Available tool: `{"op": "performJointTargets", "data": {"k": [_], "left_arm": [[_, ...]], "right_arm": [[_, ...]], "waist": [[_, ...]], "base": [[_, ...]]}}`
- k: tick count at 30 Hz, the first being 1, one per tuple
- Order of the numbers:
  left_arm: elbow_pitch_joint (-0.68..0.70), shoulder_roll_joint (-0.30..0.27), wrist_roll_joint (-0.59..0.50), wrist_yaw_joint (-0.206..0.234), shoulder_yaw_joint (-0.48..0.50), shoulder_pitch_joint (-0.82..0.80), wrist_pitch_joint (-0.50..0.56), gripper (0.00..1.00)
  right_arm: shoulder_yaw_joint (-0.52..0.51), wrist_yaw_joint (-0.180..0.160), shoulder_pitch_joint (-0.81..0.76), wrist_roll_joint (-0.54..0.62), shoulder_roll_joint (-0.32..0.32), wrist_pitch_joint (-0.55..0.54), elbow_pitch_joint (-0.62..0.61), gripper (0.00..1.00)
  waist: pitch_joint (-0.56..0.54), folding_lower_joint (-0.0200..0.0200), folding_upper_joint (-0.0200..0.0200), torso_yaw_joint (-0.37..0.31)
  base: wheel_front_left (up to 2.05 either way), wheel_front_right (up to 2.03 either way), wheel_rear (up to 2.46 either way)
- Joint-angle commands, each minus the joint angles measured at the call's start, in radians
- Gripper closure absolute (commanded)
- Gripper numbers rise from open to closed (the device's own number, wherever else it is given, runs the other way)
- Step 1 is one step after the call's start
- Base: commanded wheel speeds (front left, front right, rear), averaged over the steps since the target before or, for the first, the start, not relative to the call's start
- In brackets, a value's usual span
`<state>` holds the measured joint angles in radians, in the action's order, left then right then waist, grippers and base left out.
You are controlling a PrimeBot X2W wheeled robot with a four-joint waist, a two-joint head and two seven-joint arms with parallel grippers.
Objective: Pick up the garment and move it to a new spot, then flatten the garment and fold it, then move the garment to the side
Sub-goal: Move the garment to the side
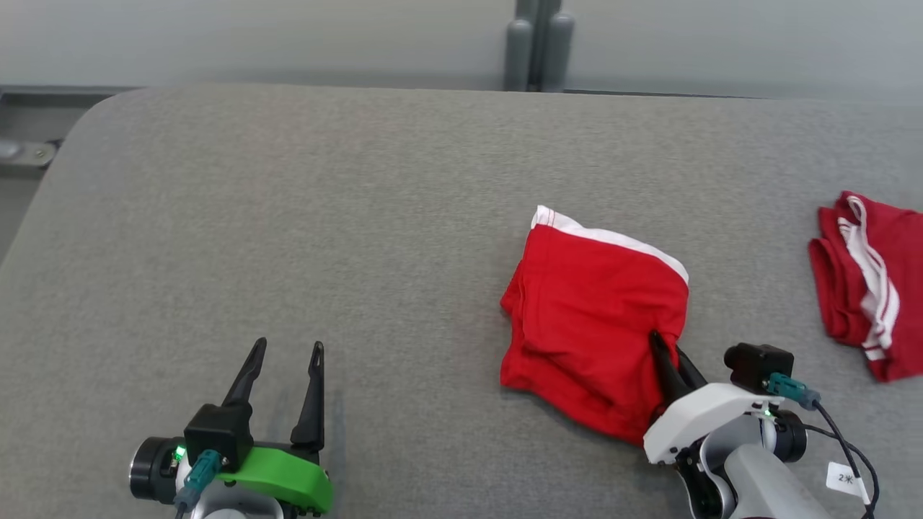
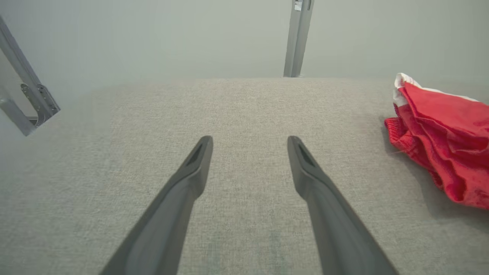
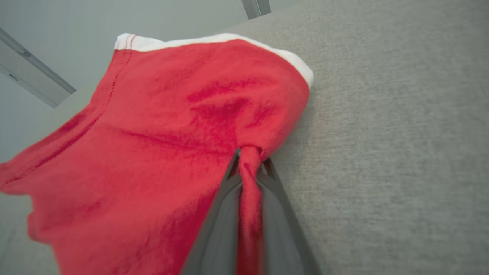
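Note:
The garment (image 1: 588,310) is a pair of red shorts with a white waistband, lying folded on the grey table right of centre. In the left wrist view the garment (image 2: 447,141) shows at the right edge. My right gripper (image 1: 667,346) is shut on the garment's near right edge. The right wrist view shows a strip of red cloth of the garment (image 3: 172,126) pinched between the two dark fingers (image 3: 221,206) of my right gripper (image 3: 250,156). My left gripper (image 1: 288,349) rests open at the lower left, well clear of the garment. Nothing lies between its fingertips (image 2: 204,147) in the left wrist view.
A second red garment with white stripes (image 1: 869,285) lies at the right edge of the table (image 1: 324,216). A grey post (image 1: 537,47) stands behind the far edge. The table's left corner is rounded, with a metal bracket (image 1: 25,151) beyond it.

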<state>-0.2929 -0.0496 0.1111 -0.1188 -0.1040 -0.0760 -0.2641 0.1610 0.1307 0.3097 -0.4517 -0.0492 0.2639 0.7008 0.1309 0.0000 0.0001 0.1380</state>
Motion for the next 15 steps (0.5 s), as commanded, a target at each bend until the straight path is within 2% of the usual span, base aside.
{"op": "performJointTargets", "data": {"k": [1, 2, 7, 15], "left_arm": [[0.001, -0.003, -0.005, -0.003, -0.006, 0.010, 0.001, 0.00], [0.001, -0.003, -0.005, -0.003, -0.006, 0.010, 0.001, 0.00], [0.006, -0.003, 0.006, -0.005, -0.022, 0.010, 0.001, 0.00], [0.022, -0.003, 0.024, -0.010, -0.051, -0.017, 0.001, 0.00]], "right_arm": [[0.000, -0.001, -0.026, 0.010, -0.004, 0.000, -0.006, 1.00], [0.000, -0.001, -0.026, 0.010, -0.004, 0.000, -0.006, 1.00], [0.002, -0.001, -0.053, 0.018, -0.003, 0.000, -0.020, 1.00], [0.079, -0.001, -0.064, -0.001, -0.003, 0.000, -0.044, 1.00]], "waist": [[-0.050, 0.0000, -0.0001, -0.187], [-0.050, 0.0000, -0.0001, -0.187], [-0.063, 0.0000, -0.0001, -0.305], [-0.048, 0.0000, -0.0001, -0.485]], "base": [[0.00, 0.00, 0.00], [0.00, 0.00, 0.00], [0.00, 0.00, 0.00], [0.00, 0.00, 0.00]]}}
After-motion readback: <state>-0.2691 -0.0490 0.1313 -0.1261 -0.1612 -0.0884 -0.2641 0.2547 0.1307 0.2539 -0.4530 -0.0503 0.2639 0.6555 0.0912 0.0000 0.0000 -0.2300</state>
